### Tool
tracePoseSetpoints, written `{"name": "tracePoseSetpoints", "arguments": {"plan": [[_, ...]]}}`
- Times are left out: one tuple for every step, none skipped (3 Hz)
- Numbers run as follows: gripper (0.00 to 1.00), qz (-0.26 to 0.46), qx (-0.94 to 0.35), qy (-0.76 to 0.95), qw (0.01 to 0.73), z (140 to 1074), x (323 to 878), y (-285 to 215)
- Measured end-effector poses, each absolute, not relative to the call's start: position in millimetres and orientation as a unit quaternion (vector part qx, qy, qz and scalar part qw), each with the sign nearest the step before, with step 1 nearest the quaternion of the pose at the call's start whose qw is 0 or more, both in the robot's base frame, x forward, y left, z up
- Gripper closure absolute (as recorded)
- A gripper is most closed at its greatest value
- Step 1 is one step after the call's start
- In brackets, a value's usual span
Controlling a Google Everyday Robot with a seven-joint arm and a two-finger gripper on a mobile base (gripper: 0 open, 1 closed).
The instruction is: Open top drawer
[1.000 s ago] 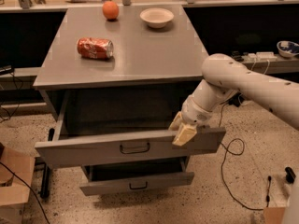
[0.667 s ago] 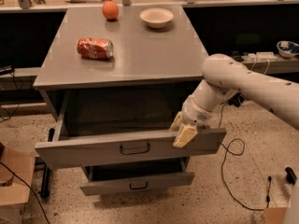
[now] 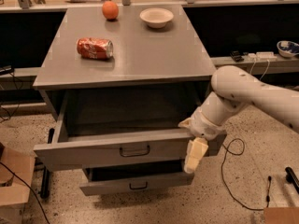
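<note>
The top drawer (image 3: 93,149) stands pulled out; the claw (image 3: 195,156) hangs at its front's right end, open and holding nothing

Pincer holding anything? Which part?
Nothing: the pincer hangs over the front of the top drawer, at its right end, not at its handle.

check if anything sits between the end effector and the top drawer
Nothing visible does. The end effector hangs at the right end of the top drawer front, and the drawer is already pulled well out.
</note>
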State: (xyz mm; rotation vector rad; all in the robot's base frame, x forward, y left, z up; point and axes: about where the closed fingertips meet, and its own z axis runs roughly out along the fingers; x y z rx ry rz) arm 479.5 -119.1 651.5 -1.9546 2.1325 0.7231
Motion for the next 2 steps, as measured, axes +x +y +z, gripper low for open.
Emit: {"name": "tracePoseSetpoints", "arguments": {"plan": [[0.0,0.244,-0.646,0.719,0.077,651,474,-122],[0.0,0.255,-0.609,0.748,0.063,644,438,-139]]}}
